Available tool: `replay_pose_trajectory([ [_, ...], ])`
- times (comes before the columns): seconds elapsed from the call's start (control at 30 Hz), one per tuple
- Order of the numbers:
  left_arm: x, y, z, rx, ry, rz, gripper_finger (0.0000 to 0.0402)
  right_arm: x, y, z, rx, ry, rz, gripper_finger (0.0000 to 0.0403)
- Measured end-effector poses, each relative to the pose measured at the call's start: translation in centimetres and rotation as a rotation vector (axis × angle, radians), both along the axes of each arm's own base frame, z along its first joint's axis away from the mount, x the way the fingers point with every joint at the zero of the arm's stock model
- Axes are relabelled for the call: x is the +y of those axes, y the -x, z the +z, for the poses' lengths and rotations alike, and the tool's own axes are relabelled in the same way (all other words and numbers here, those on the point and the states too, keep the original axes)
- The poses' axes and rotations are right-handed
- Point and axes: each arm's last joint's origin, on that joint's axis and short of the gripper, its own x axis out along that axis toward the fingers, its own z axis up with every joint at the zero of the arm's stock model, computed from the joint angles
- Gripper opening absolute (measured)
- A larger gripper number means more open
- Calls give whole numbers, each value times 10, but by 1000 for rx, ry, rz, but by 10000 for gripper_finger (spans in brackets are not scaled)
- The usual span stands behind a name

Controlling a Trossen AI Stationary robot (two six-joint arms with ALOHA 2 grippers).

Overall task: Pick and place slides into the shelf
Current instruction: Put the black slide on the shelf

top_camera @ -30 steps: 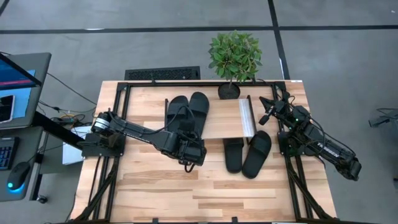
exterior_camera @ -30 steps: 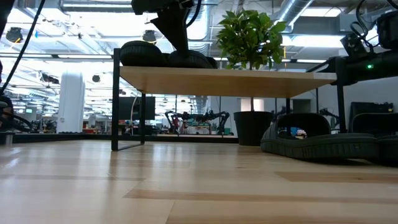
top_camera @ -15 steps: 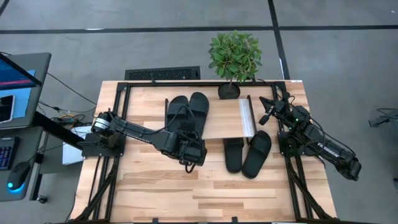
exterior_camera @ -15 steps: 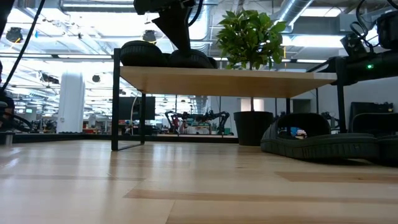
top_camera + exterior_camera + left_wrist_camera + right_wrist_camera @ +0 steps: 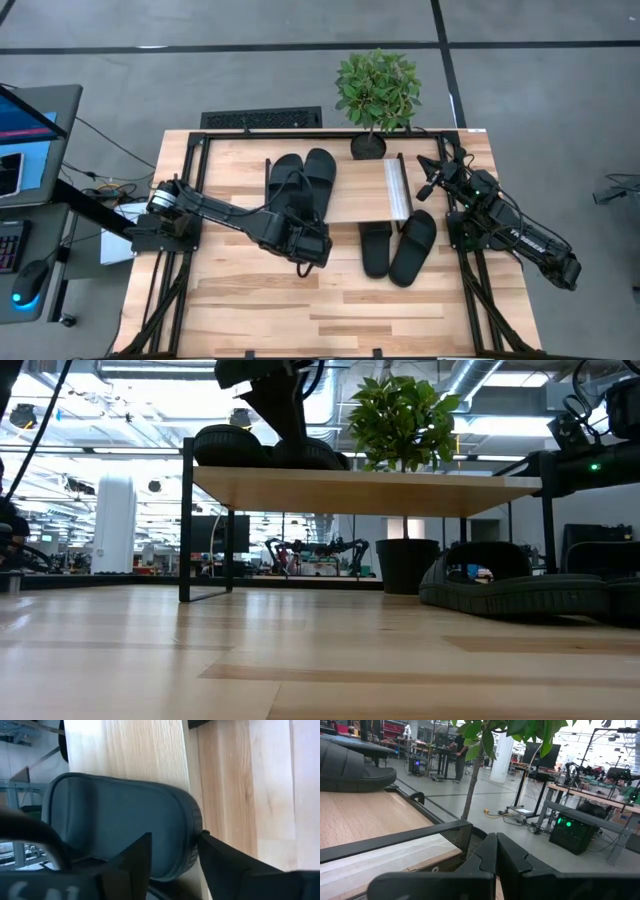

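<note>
Two black slides [image 5: 285,180] [image 5: 318,172] lie flat on the light-wood shelf [image 5: 355,195], toward its left end; the low view shows them on top of the board [image 5: 270,455]. Two more slides [image 5: 375,250] [image 5: 414,247] lie on the table in front of the shelf's right end. My left gripper [image 5: 175,842] is open at the near, heel end of the right-hand slide on the shelf. One finger is over the footbed and the other is outside the rim. My right gripper [image 5: 496,855] waits shut at the table's right edge [image 5: 428,180], holding nothing. My left gripper stands open astride the slide's heel rim [image 5: 192,845], coming in from the table's left side. Whether a finger touches the rim, I cannot tell. The slide lies flat on the shelf at its near edge.
A potted plant [image 5: 377,90] stands behind the shelf's right end, with its pot [image 5: 368,146] on the table. A keyboard [image 5: 262,119] lies beyond the far edge. Black frame rails [image 5: 185,200] run along the table's sides. Bare tabletop [image 5: 330,310] spreads toward the near edge.
</note>
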Motion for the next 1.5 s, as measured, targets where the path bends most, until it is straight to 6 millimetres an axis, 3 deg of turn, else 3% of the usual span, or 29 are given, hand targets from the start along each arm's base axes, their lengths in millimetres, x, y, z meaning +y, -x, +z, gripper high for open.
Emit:
replay_pose_trajectory([
  [0.23, 1, 9, 21, 44, -4, 39, 159, 0, 0, 0, 0, 0, 0, 0],
  [0.47, -5, 29, 74, 31, 5, 44, 160, 0, 0, 0, 0, 0, 0, 0],
  [0.6, -4, 40, 106, -59, -15, -10, 160, 0, 0, 0, 0, 0, 0, 0],
  [0.83, 24, 65, 149, -175, -73, -1, 160, 0, 0, 0, -2, 2, 0, 0],
  [1.0, 41, 76, 161, -171, -98, -4, 160, 0, 0, 0, 1, 0, 0, 0],
  [1.2, 61, 92, 177, -96, -254, -69, 160, 0, 0, 0, 0, 0, 0, 0],
  [1.37, 87, 114, 194, -111, -364, 31, 160, 0, 0, 0, 0, 0, 0, 0],
  [1.5, 107, 138, 207, -187, -328, 133, 160, 0, 0, 0, 0, 0, 0, 0],
])
